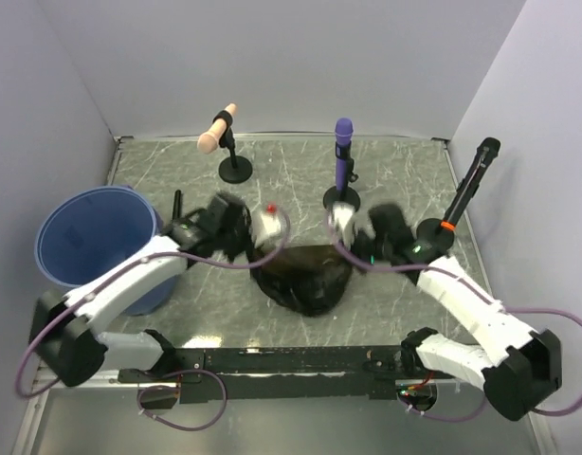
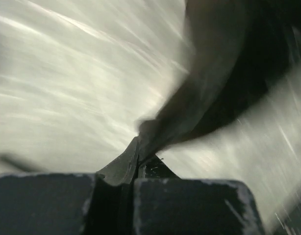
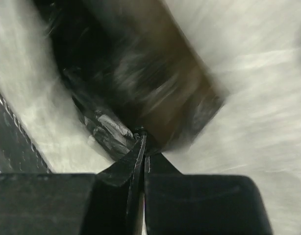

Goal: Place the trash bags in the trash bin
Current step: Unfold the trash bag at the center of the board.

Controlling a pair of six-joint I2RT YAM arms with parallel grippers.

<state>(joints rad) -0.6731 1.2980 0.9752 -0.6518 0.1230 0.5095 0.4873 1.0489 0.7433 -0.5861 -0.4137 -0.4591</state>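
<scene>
Left end effector (image 2: pixel 137 155) and right end effector (image 3: pixel 142 149) grip blurred trash bag (image 1: pixel 305 280).

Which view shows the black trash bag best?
Top external: it alone shows the whole black trash bag, fairly sharp. The left wrist view shows only a blurred strip pinched in the left tool; the right wrist view, blurred folds pinched in the right tool.

Two white-shelled arms (image 1: pixel 130 280), black joints, looping purple cables (image 1: pixel 22 370), blocky black fingers (image 2: pixel 189 205)
</scene>
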